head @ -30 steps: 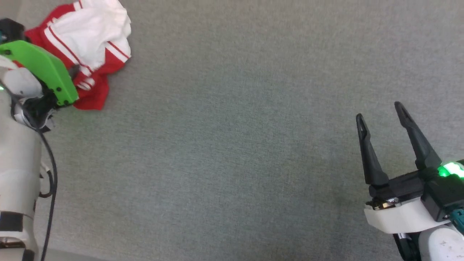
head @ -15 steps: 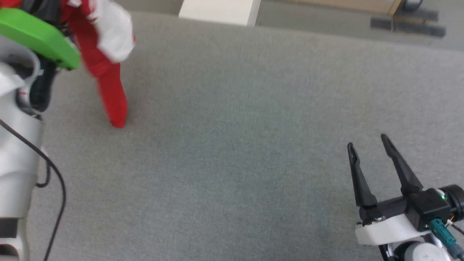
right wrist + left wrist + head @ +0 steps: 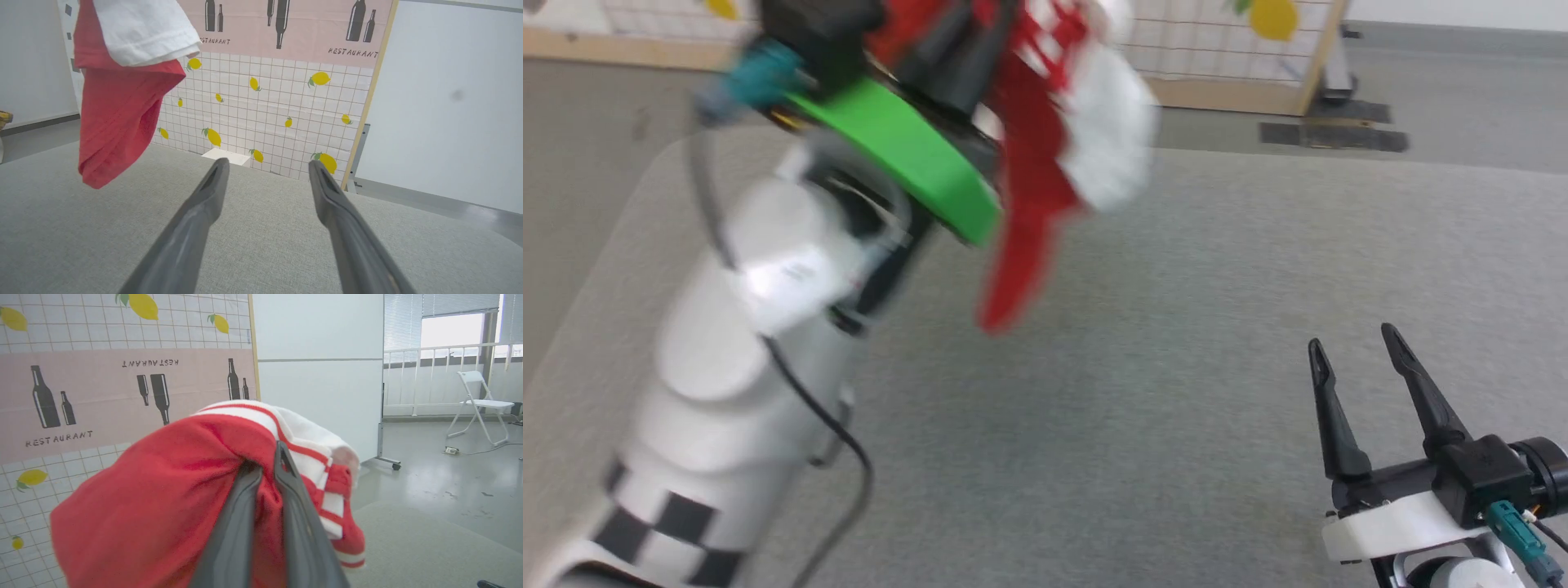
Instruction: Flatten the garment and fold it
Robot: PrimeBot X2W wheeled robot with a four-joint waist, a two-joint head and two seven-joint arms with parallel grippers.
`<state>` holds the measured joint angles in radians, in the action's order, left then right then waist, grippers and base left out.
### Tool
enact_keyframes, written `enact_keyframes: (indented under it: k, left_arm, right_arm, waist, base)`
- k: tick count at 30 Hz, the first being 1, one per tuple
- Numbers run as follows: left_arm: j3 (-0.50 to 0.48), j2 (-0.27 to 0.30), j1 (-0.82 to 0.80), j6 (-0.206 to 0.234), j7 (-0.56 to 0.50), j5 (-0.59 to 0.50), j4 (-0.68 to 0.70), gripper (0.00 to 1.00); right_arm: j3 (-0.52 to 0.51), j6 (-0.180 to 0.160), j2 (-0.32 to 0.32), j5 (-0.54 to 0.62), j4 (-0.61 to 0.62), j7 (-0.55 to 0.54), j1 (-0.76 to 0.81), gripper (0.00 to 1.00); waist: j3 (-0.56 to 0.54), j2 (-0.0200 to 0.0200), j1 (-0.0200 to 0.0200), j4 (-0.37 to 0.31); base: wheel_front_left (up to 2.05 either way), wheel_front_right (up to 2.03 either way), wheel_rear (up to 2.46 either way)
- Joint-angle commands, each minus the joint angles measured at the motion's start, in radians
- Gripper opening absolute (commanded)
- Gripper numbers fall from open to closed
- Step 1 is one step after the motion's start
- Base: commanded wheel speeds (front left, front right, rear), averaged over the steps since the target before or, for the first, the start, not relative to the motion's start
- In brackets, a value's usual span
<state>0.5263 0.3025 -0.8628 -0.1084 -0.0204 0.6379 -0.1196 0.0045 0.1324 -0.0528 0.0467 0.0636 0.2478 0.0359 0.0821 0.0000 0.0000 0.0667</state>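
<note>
Two claws differ: left claw clamps the bunched garment, dangling clear above the grey worktop; right claw gapes empty. Soft, light, floppy cloth; likely best taken at its hanging hem.

A staged test room — wheeled white partition, printed restaurant backdrop, folding chair, bare grey floor

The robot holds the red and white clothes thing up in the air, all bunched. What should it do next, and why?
Probably lower the soft red and white garment onto the middle of the grey fabric tabletop. The left gripper is shut on it, it hangs bunched above the surface, and the right gripper is open and empty; flattening likely needs it lying down first.
</note>
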Motion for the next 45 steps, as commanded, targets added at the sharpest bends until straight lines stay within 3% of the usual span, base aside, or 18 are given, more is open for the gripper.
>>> enact_keyframes:
  k: [1,6,14,15,16,24,32,38,45]
  left_arm:
    - [0.024,-0.019,0.031,0.008,0.001,-0.008,-0.001,0.0]
    - [0.118,-0.08,0.102,0.014,0.064,-0.065,-0.077,0.0]
    - [0.294,-0.115,0.202,0.0,0.063,-0.151,-0.457,0.0]
    - [0.315,-0.118,0.207,-0.003,0.05,-0.159,-0.509,0.16]
    - [0.352,-0.124,0.203,-0.006,0.047,-0.184,-0.58,1.0]
    - [0.344,-0.163,0.163,0.005,0.184,-0.188,-0.709,1.0]
    - [0.266,-0.146,0.179,0.051,0.272,-0.153,-0.626,1.0]
    - [0.145,-0.043,0.317,0.162,0.281,-0.155,-0.371,1.0]
    - [0.003,0.062,0.624,0.301,0.282,-0.175,-0.044,1.0]
  right_arm:
    - [-0.002,-0.002,0.002,-0.011,-0.003,0.008,-0.002,1.0]
    - [-0.009,-0.002,0.002,-0.025,-0.011,0.009,-0.014,1.0]
    - [0.004,-0.002,0.002,-0.046,-0.022,0.009,-0.047,1.0]
    - [0.006,-0.002,0.002,-0.048,-0.023,0.01,-0.051,1.0]
    - [0.004,-0.002,0.002,-0.051,-0.025,0.01,-0.055,1.0]
    - [0.002,-0.002,0.003,-0.041,-0.054,0.012,-0.048,1.0]
    - [-0.022,-0.002,0.003,-0.038,-0.091,0.009,0.002,1.0]
    - [-0.036,-0.002,0.003,-0.043,-0.103,0.002,0.053,1.0]
    - [-0.036,-0.002,0.003,-0.051,-0.098,-0.006,0.102,1.0]
  waist:
    - [0.013,0.0,0.0,-0.075]
    - [0.06,0.0,0.0,-0.153]
    - [0.141,0.0,0.0,-0.241]
    - [0.147,0.0,0.0,-0.246]
    - [0.156,0.0,0.0,-0.245]
    - [0.106,0.0,0.0,-0.174]
    - [-0.023,0.0,0.0,-0.061]
    - [-0.106,0.0,0.0,-0.002]
    - [-0.153,0.0,0.0,0.029]
  base:
    - [0.0,0.0,0.0]
    - [0.0,0.0,0.0]
    - [0.0,0.0,0.0]
    - [0.0,0.0,0.0]
    - [0.0,0.0,0.0]
    - [0.0,0.0,0.0]
    - [0.0,0.0,0.0]
    - [0.0,0.0,0.0]
    - [0.0,0.0,0.0]
